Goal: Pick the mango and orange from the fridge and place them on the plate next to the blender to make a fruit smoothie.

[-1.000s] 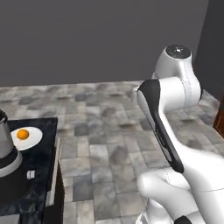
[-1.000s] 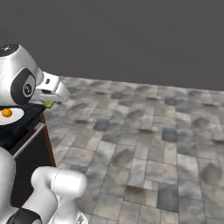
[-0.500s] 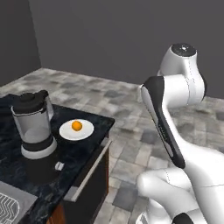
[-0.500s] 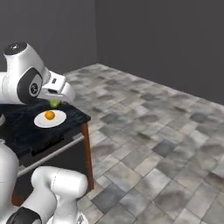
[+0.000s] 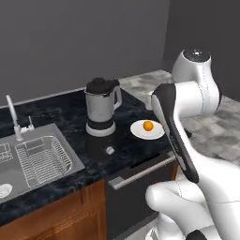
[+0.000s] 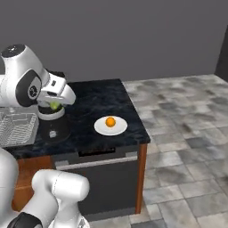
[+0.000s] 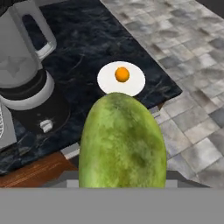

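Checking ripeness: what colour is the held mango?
Mottled yellow-green, clearest in the hand view: mango.

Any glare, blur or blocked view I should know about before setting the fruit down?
Hand view: the mango looms large, hiding the plate's near edge. Left base view: soft but readable, the orange clear. Right base view: even light, no glare on the counter.
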Tool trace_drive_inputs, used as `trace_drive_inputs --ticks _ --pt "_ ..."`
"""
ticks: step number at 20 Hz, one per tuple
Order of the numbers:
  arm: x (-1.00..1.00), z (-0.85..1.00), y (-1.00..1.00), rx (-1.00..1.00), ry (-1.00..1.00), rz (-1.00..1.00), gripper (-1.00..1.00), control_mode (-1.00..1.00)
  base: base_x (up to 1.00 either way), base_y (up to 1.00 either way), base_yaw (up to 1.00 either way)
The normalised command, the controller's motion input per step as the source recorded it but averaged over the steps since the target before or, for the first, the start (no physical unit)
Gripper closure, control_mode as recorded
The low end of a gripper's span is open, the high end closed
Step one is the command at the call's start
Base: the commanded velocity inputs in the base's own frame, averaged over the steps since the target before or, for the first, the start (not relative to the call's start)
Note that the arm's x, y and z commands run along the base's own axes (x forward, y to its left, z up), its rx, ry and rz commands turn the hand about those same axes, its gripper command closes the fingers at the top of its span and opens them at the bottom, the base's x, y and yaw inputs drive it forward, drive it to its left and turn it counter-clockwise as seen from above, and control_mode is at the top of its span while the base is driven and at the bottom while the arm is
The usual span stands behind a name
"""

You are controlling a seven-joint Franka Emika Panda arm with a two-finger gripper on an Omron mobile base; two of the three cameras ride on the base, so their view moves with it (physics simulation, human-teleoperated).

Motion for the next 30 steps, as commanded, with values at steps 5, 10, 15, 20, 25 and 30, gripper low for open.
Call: trace_drive_inputs --ticks 5,10,15,20,25,30 --pt "0.0 0.0 0.0 0.0 0.0 0.0 1.0 1.0 0.58 -0.83 0.63" --pt "0.0 0.0 0.0 0.0 0.0 0.0 1.0 1.0 0.5 -0.46 0.24" --pt "0.0 0.0 0.0 0.0 0.0 0.0 1.0 1.0 0.48 -0.15 0.12" --pt "0.0 0.0 0.0 0.0 0.0 0.0 1.0 1.0 0.67 -0.06 0.09" --pt "0.0 -0.09 -0.24 0.03 0.04 0.08 1.0 -1.0 0.09 -0.09 0.07" --pt "0.11 -0.51 -0.5 0.03 0.21 0.23 1.0 -1.0 0.0 0.0 0.0"
